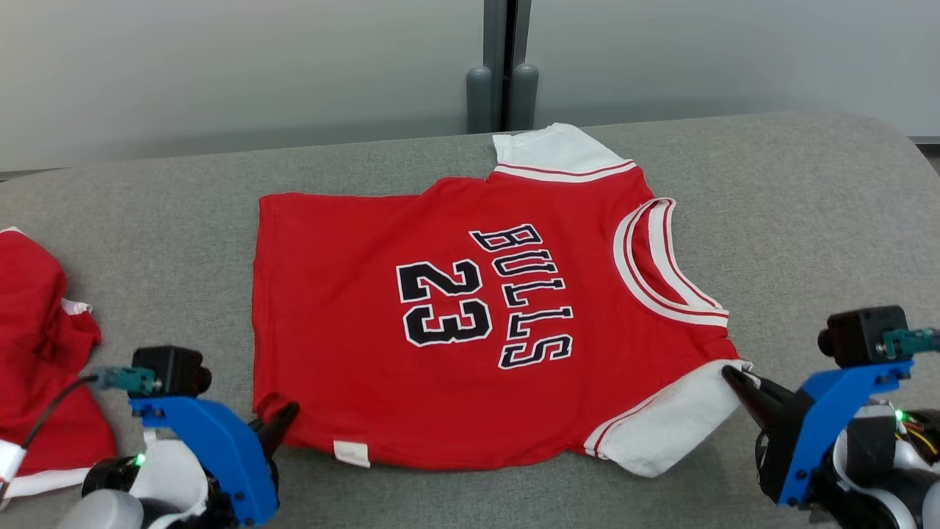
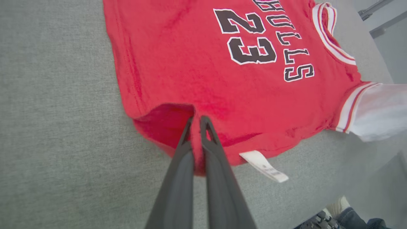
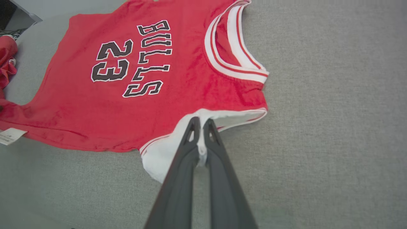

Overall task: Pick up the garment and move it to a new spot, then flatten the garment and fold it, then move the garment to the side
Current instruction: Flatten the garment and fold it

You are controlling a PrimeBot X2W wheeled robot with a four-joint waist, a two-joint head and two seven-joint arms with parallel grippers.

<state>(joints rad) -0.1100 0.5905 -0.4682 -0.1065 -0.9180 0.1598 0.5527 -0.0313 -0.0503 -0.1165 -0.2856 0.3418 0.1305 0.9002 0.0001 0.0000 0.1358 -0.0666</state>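
Across the middle of the grey fabric-covered surface [image 1: 808,220] lies the red jersey [image 1: 352,316]. It is spread flat with its print up, reading BULLS and 23. Its collar [image 1: 664,257] points to the robot's right and its hem to the left.

A second red garment [image 1: 37,353] lies crumpled at the far left of the head view, apart from the jersey.

The left gripper [image 1: 285,419] is at the near hem corner. The left wrist view gives the detail: both fingers are pressed together with a fold of red cloth pinched between them, and the corner is lifted slightly off the surface.

The right gripper [image 1: 731,375] is at the near white sleeve [image 1: 661,430]. The right wrist view shows its fingers closed on a pinch of that white cloth.

The far white sleeve [image 1: 551,150] lies flat at the jersey's back edge.

A white care label [image 1: 351,452] sticks out from the near edge, just right of the left gripper.

The left wrist view adds a shoe [image 2: 321,219] and a blue trouser leg [image 2: 353,219] at its lower right corner, beyond the surface.
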